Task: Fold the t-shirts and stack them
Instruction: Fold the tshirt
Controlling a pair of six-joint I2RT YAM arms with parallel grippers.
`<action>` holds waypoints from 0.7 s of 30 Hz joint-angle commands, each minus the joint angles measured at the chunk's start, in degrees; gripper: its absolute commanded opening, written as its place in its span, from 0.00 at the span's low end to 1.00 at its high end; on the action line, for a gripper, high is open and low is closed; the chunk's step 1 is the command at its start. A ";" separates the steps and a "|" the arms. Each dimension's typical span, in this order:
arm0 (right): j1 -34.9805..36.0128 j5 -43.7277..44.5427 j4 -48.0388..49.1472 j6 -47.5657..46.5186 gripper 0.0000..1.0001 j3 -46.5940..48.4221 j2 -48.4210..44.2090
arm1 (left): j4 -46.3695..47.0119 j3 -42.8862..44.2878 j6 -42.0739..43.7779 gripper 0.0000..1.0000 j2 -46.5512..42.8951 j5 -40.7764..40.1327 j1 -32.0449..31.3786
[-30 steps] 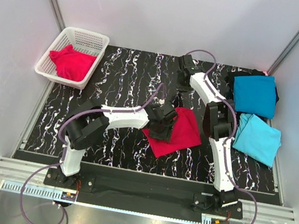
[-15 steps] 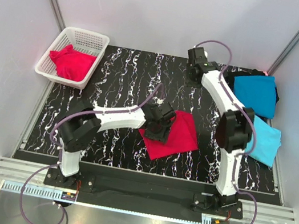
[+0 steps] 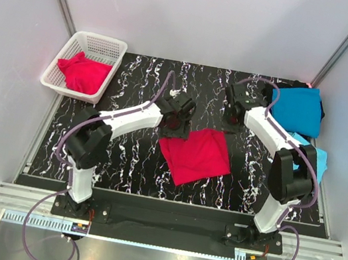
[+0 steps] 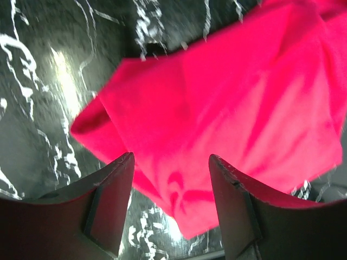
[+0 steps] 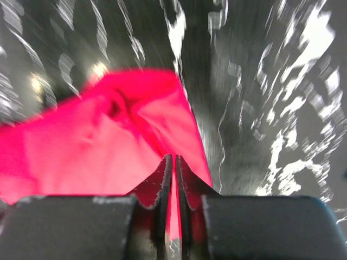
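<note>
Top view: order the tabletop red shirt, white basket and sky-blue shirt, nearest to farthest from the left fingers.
1. Tabletop red shirt, beside the left fingers, mid-table.
2. White basket, back-left corner.
3. Sky-blue shirt, far right edge.

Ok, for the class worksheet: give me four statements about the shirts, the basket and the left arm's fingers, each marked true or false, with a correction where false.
1. A crumpled red t-shirt lies inside the white basket. True.
2. The folded red t-shirt lies on top of the teal-blue t-shirt. False: it lies alone mid-table, and the teal-blue one is at the far right corner.
3. The left arm's fingers stand apart, gripping nothing. True.
4. The basket stands at the near right corner of the table. False: it stands at the far left corner.
</note>
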 commanded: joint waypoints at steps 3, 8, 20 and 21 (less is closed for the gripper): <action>0.09 -5.24 5.35 2.53 0.10 -7.97 -6.32 | -0.68 5.49 1.29 0.61 5.86 -0.19 0.71; 0.44 -9.11 8.60 3.59 0.10 -12.72 -7.29 | -0.68 8.92 0.94 0.60 9.73 2.71 1.85; 2.54 -14.39 12.12 1.74 0.10 -11.94 -2.73 | -0.86 11.74 1.11 0.60 8.77 2.36 2.38; 2.55 -14.39 12.30 1.65 0.10 -11.85 -2.11 | -0.86 11.91 1.11 0.60 8.68 2.45 2.47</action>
